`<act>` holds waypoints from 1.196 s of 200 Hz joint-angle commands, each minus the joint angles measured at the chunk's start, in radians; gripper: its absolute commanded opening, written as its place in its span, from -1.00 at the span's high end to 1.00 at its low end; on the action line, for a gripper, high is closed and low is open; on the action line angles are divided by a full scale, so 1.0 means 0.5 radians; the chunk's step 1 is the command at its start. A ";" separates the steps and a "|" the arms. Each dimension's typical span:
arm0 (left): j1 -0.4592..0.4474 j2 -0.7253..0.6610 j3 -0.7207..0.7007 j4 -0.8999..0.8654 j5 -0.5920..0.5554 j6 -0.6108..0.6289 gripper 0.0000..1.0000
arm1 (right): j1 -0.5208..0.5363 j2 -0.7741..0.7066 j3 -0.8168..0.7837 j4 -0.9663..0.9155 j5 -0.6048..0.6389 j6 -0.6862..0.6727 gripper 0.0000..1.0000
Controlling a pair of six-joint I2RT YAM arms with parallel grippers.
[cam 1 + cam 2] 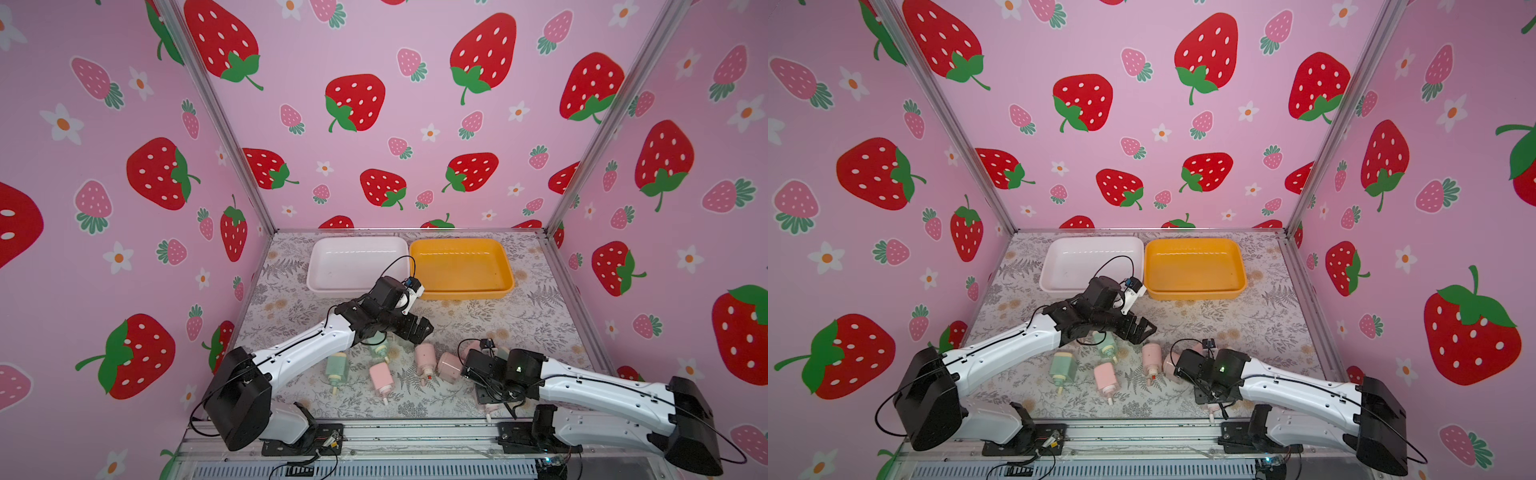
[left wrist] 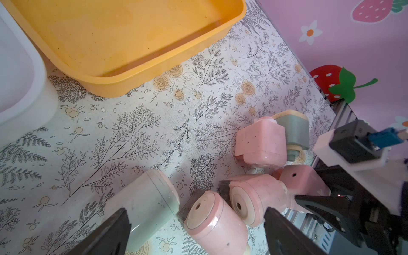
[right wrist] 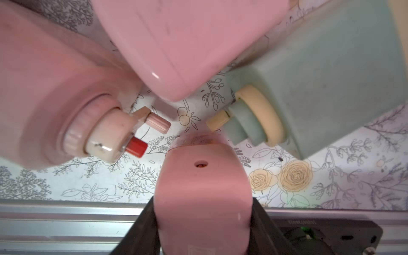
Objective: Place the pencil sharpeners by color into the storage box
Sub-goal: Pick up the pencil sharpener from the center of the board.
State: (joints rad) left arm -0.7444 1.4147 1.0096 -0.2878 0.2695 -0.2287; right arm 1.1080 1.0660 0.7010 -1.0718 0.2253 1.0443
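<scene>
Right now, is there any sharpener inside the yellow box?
No, the yellow box holds nothing in both top views; only its bare floor shows.

Left gripper [image 2: 196, 211] hangs wide open over a pink sharpener [image 2: 217, 229], mint sharpener [image 2: 145, 205] right beside it. Yellow tray [image 2: 114, 86] and white tray [image 2: 37, 88] sit further off on the floral mat [image 2: 132, 136].

Pink sharpeners [image 1: 425, 358], mint sharpeners [image 1: 336, 366], yellow tray [image 1: 457, 266], white tray [image 1: 357, 262], floral mat [image 1: 498, 324]
</scene>
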 commanded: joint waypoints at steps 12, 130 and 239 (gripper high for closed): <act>0.000 -0.032 -0.004 0.021 -0.002 0.019 -0.99 | 0.018 -0.100 0.020 -0.103 -0.009 -0.029 0.37; 0.025 -0.078 0.137 -0.090 -0.214 -0.183 -0.99 | 0.016 -0.453 0.685 -0.263 0.245 -0.345 1.00; 0.087 0.105 0.282 -0.109 -0.424 -0.381 -0.99 | -1.161 0.115 0.748 1.052 -0.248 -1.499 1.00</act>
State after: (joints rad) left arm -0.7139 1.4319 1.0912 -0.3130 0.1108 -0.3843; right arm 0.6022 1.0798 1.0405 -0.6971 0.1688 0.4191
